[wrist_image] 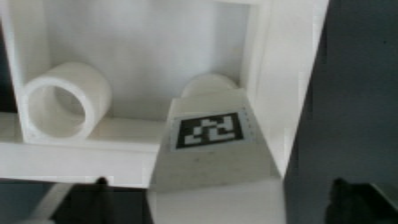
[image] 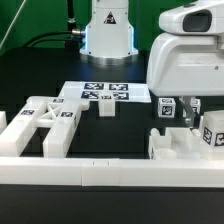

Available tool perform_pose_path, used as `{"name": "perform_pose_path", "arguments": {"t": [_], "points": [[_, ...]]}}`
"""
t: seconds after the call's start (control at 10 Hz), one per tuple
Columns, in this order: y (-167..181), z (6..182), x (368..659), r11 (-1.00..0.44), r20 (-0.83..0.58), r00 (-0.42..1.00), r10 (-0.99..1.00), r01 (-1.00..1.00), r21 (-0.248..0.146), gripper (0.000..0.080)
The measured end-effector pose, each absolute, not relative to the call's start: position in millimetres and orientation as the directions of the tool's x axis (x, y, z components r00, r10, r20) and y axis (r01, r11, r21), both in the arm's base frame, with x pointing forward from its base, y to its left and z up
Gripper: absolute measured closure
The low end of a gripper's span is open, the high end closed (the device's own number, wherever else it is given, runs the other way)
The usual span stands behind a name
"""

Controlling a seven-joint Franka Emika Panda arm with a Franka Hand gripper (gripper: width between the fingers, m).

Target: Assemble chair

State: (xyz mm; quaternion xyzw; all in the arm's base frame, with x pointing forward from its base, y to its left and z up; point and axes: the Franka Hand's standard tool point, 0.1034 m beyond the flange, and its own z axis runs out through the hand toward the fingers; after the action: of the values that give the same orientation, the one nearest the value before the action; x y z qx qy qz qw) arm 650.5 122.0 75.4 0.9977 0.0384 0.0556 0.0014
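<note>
Several white chair parts crowd the tabletop at four o'clock in the exterior view, with the X-braced frame lying apart at nine o'clock. Over the cluster hangs the pincer, jaws wide, straddling a tagged piece without touching it. The marker board lies at twelve o'clock, and a border rail runs along six o'clock.

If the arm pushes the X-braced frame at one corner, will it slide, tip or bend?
The X-braced frame lies flat and wide, so it would probably slide or turn, not tip. Its thick blocky bars look stiff, so bending seems unlikely.
</note>
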Motion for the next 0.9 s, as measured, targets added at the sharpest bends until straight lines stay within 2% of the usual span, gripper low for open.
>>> {"name": "perform_pose_path", "arguments": {"t": [0.1, 0.2, 0.3, 0.6, 0.9], "points": [[122.0, 75.5, 650.5, -0.997, 0.111, 0.991, 0.075, 0.074, 0.007, 0.0247], [121.9, 75.4, 650.5, -0.997, 0.111, 0.991, 0.074, 0.074, 0.007, 0.0449], [122.0, 75.5, 650.7, -0.997, 0.112, 0.991, 0.074, 0.074, 0.007, 0.0514], [122.1, 75.5, 650.7, -0.999, 0.112, 0.993, 0.048, 0.048, 0.003, 0.0514], [119.3, 75.4, 649.0, -0.9, 0.095, 0.895, -0.437, -0.433, -0.06, 0.0514]]}}
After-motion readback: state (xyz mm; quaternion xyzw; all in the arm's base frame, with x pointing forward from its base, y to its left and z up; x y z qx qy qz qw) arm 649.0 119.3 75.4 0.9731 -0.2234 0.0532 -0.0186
